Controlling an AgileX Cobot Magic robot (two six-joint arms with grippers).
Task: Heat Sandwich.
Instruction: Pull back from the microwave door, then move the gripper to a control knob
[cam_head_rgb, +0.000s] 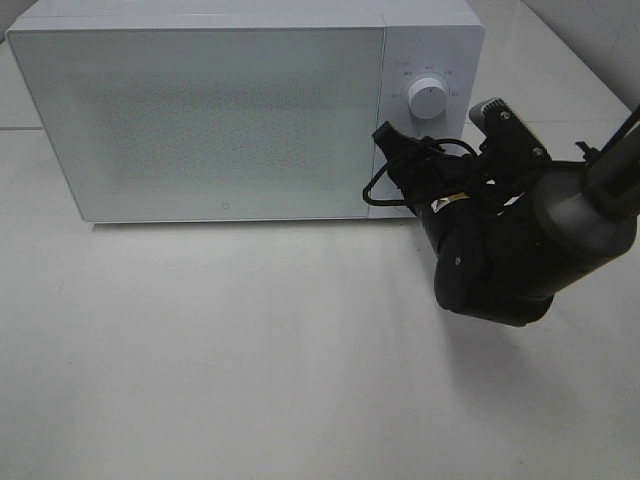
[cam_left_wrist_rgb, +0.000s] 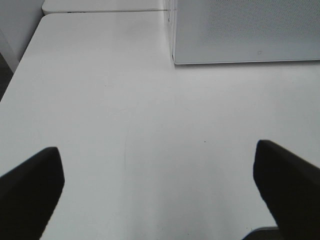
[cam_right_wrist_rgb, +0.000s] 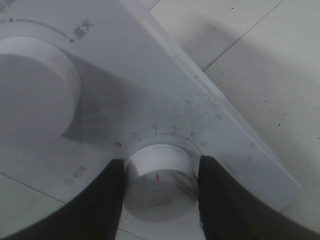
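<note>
Our right gripper (cam_right_wrist_rgb: 160, 172) pinches the lower dial (cam_right_wrist_rgb: 159, 189) on the microwave (cam_head_rgb: 430, 35), fingers either side of it. The sandwich is out of view; we judge it lies behind the shut door (cam_head_rgb: 200, 120), left of that grip. Our left gripper (cam_left_wrist_rgb: 160, 187) hangs spread wide.

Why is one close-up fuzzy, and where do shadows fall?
Right wrist view: the upper knob is blurred and shades the panel beside it; the lower knob is sharper. Exterior high view: soft shadow on the table under the arm. Left wrist view: soft light, no glare.
</note>
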